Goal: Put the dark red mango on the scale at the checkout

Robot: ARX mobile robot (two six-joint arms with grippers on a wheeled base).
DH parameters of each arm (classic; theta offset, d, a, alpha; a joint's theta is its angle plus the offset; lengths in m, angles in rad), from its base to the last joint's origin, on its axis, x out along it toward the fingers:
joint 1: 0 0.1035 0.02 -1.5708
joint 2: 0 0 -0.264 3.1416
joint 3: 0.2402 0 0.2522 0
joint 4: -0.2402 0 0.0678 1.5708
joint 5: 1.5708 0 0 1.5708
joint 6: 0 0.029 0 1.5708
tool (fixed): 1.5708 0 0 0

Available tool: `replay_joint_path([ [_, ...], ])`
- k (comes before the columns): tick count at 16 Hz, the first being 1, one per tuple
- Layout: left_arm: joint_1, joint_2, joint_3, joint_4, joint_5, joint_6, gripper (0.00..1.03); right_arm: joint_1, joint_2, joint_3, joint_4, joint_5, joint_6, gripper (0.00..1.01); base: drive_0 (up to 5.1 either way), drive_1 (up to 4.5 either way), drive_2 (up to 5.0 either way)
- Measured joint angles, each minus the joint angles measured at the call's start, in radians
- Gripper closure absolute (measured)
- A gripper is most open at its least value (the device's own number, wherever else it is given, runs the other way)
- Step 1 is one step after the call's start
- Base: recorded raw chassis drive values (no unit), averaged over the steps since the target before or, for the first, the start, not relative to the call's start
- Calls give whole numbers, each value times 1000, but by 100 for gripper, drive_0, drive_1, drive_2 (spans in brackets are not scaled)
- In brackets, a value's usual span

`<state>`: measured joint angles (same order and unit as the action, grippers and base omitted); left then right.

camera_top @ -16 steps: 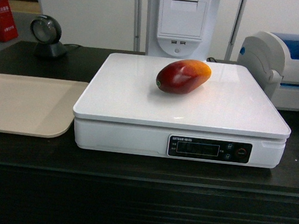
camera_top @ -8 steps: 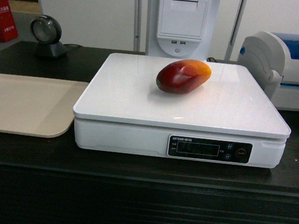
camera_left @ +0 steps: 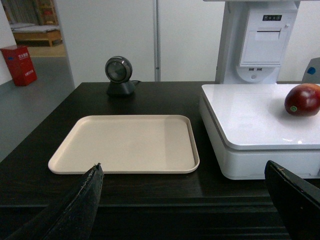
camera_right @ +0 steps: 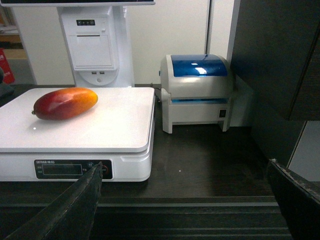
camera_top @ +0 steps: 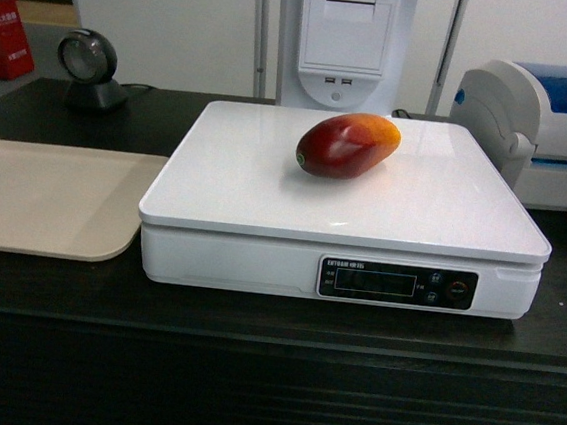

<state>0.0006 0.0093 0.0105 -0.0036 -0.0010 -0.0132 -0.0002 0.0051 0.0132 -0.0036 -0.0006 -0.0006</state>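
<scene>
Now dark red mango (camera_top: 347,145) on scale (camera_top: 266,186), both grippers spread open, well apart.

Left gripper (camera_left: 185,200) fingers (camera_left: 80,205): black, matte, slightly rough surface; broad at the base, narrowing to blunt tips.
Left fingertip edges: thin pale worn line along the tip.
Right gripper (camera_right: 187,200) fingers (camera_right: 82,202): same black, tapered blades with a dull sheen.
Cables, screws, markings: cannot tell; only the finger ends show, at the lower corners.
</scene>
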Motion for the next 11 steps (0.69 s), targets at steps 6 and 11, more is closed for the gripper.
replay_joint_path([
  [6, 0, 0, 0, 0, 0, 0, 5, 0, 0, 0, 0, 0, 0, 3, 0, 0, 0],
  [11, 0, 0, 0, 0, 0, 0, 5, 0, 0, 0, 0, 0, 0, 3, 0, 0, 0],
])
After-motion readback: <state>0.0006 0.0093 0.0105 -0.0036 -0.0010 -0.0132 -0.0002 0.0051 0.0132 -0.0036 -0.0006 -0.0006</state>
